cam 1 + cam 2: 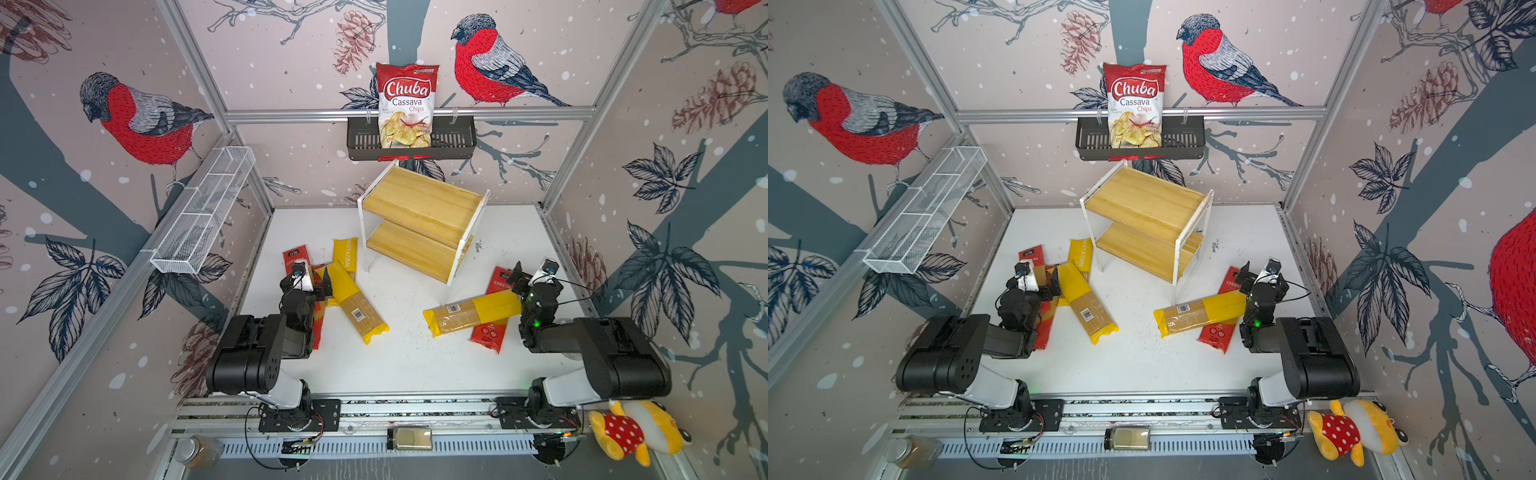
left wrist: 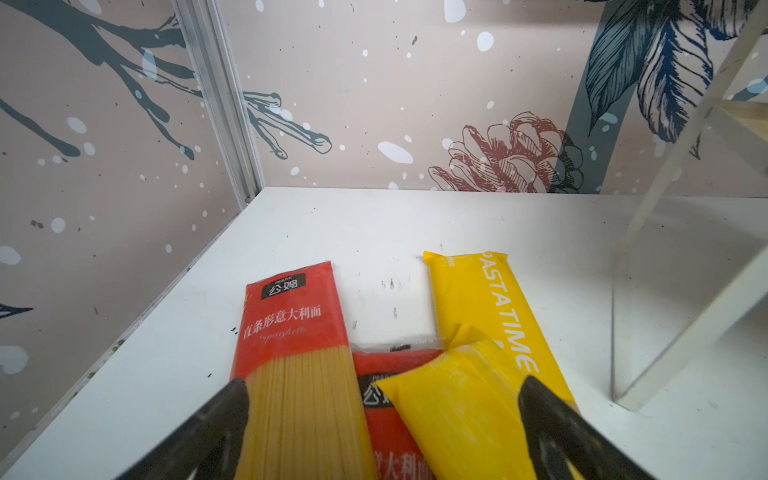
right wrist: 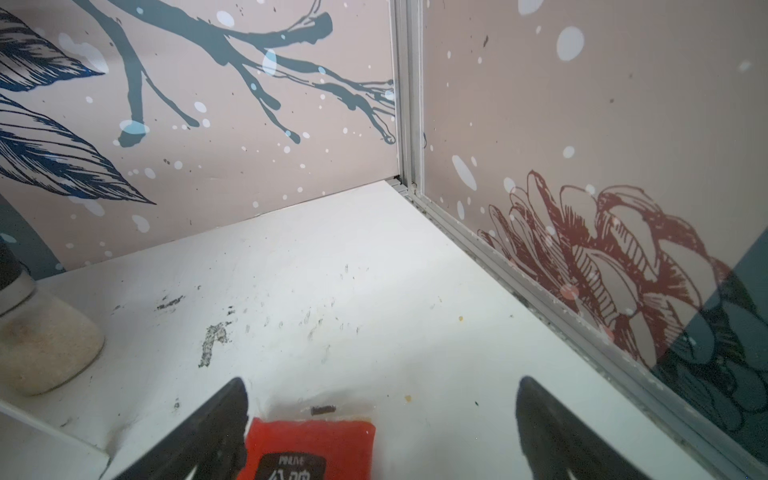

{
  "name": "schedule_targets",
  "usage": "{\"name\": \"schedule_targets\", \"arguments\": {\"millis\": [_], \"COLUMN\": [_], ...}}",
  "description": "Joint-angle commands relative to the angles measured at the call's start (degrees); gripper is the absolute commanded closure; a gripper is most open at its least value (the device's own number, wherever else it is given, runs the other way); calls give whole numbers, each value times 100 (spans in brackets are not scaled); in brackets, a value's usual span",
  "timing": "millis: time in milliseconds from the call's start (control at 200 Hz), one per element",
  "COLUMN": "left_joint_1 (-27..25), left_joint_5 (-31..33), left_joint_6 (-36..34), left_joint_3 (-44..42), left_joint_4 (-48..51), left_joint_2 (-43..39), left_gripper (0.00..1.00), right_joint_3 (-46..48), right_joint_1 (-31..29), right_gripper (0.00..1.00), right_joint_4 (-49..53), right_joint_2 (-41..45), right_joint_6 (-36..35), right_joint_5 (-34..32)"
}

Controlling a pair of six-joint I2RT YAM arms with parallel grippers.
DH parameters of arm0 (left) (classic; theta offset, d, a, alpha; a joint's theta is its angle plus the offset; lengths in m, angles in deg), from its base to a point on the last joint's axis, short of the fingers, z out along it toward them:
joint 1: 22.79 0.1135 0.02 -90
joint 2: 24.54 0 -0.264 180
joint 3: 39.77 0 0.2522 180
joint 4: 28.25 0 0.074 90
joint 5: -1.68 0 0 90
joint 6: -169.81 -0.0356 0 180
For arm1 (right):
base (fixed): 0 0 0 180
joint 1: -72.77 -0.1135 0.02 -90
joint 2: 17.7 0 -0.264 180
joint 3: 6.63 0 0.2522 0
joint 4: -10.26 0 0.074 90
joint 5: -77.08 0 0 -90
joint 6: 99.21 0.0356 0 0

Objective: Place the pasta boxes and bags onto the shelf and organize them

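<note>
- Spaghetti packs [image 1: 361, 307] looked light, stiff lengthwise, film-slick; a mid-length pinch across the width seemed safest
- left gripper [image 2: 382, 399] and right gripper [image 3: 380, 399] stood spread, empty

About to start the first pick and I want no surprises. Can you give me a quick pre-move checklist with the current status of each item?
1. Left gripper open: ok.
2. Right gripper open: ok.
3. Shelf boards bare: ok.
4. Left yellow bag clear of other packs: not ok; it lies over the left red pack.
5. Right red pack free to lift: not ok; the right yellow bag lies across it.
6. Left gripper's height above the packs: cannot tell.
</note>
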Motion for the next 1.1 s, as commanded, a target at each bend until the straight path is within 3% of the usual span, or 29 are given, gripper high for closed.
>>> {"name": "schedule_targets", "arguments": {"millis": [0, 380, 470, 605, 660, 690, 740, 865, 975, 1096], "left_joint_1": [-228, -999, -1185, -1230, -1219, -1208, -1207, -991, -370, -325], "left_joint_5": [567, 2277, 2562, 2646, 2543, 2398, 2260, 1986, 602, -65], "left_joint_6": [-242, 281, 632, 1834, 2242, 2404, 2767, 3892, 3839, 3535], "left_joint_3": [-87, -6, 137, 632, 841, 910, 968, 1004, 909, 1375], "left_joint_4": [-117, 1631, 2279, 3896, 4471, 4691, 4976, 5705, 5578, 6231], "left_joint_2": [-452, -2263, -2716, -3339, -3576, -3691, -3867, -4448, -4805, -4631], "left_gripper": [1, 1, 1, 1, 1, 1, 1, 2, 8, 15], "right_joint_3": [-309, -396, -1051, -1352, -1155, -1020, -820, -824, -1178, -1537], "right_joint_1": [-143, -1050, -1427, -1463, -1071, -882, -784, -1180, -1985, -2806], "right_gripper": [0, 1, 0, 0, 0, 5, 11, 15, 16, 17], "right_joint_4": [923, 3142, 4804, 6230, 6051, 5929, 5800, 6386, 7104, 7592], "right_joint_2": [375, 2346, 2726, 3124, 3365, 3515, 3767, 3869, 3557, 3169], "right_joint_6": [-89, 481, 1440, 3390, 3318, 3324, 3564, 4126, 4404, 4643], "right_joint_5": [-320, -1132, -1594, -1159, 236, 926, 1366, 1260, 717, 386]}}
